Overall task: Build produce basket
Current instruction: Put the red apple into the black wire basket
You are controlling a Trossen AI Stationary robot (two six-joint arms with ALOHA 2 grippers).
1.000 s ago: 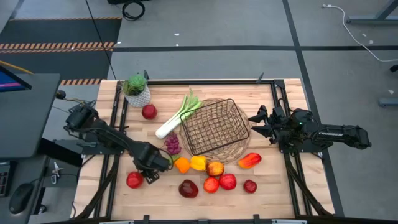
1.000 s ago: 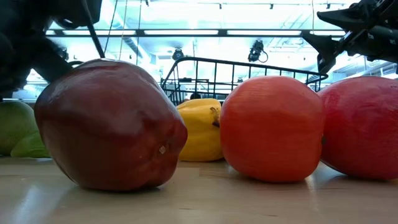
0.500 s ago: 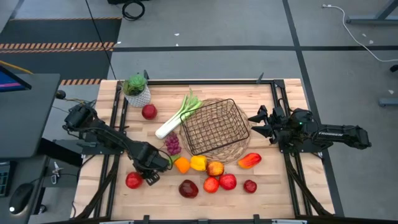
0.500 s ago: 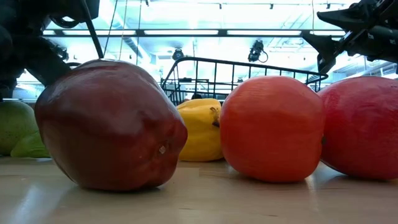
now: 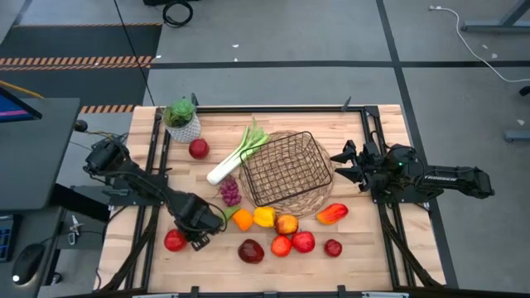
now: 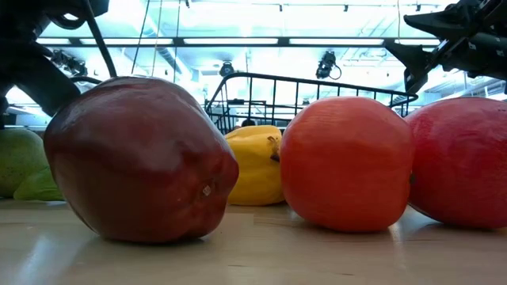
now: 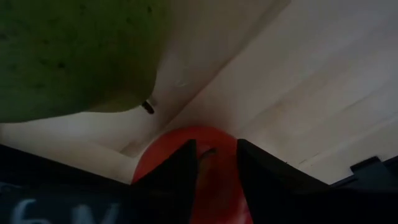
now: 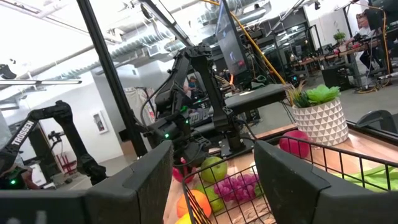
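Observation:
The dark wire basket (image 5: 286, 170) stands on its round wicker base at the table's middle. Produce lies around it: a leek (image 5: 236, 157), grapes (image 5: 229, 192), peppers (image 5: 264, 217), several apples (image 5: 303, 242) and a green pear (image 7: 68, 56). My left gripper (image 5: 190, 234) points steeply down over a red apple (image 5: 171, 241) near the table's left front. Its fingers (image 7: 180, 171) stand a narrow gap apart, with the apple (image 7: 208, 138) showing beyond the gap. My right gripper (image 5: 342, 165) hangs open in the air by the basket's right side, holding nothing. My left gripper comes from above, slanting down, at the top of the red apple (image 7: 208, 138), which rests on the table. I cannot tell whether its fingers touch the apple.
A leafy plant in a white pot (image 5: 182, 120) stands at the far left, with a red apple (image 5: 199, 149) beside it. A row of apples (image 6: 344, 162) and a dark red one (image 6: 139, 158) lies along the near edge. Bare wood (image 5: 381, 240) shows at the near right.
My left gripper has edged toward the table's near left corner, away from the pear and the orange pepper, and now stands partly over the red apple there. That apple has shifted slightly to the left; no other fruit has moved.

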